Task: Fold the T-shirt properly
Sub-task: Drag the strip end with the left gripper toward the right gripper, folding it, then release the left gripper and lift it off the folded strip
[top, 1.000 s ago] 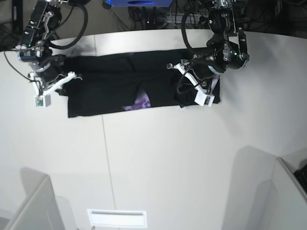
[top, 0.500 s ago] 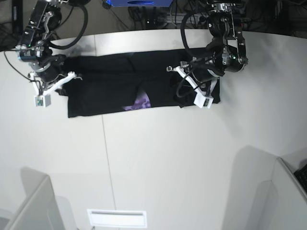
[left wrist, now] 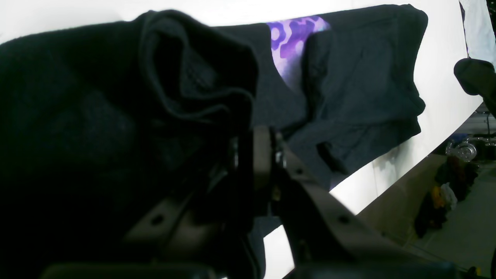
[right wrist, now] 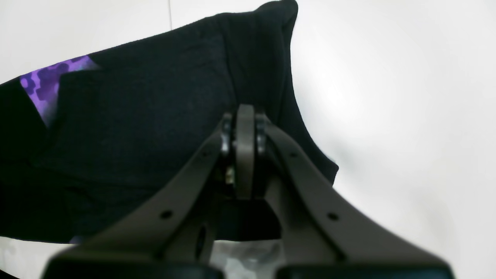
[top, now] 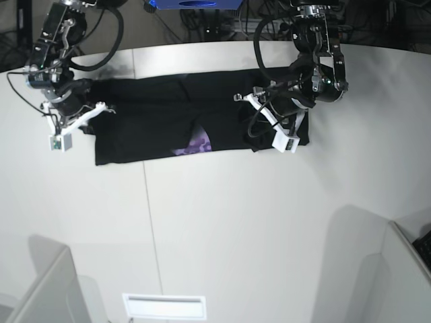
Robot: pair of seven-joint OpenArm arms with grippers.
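The black T-shirt (top: 148, 121) lies stretched across the far half of the white table, with a patch of purple print (top: 195, 145) showing at its near edge. My left gripper (top: 246, 111) sits over the shirt's right end. In the left wrist view it (left wrist: 257, 151) is shut on a bunched, raised fold of the T-shirt (left wrist: 193, 77). My right gripper (top: 101, 111) is at the shirt's left end. In the right wrist view it (right wrist: 240, 124) is shut, with the T-shirt (right wrist: 155, 116) gathering in a ridge up to its tips.
The table's far edge (top: 202, 44) runs just behind the shirt, with cables and a blue box (top: 195, 4) beyond it. Grey panels (top: 47, 289) stand at the near corners. A white slotted plate (top: 163, 306) lies at the front.
The left arm has barely moved, keeping the pinched fold of cloth where it was. The right arm and the shirt's left end have barely moved.
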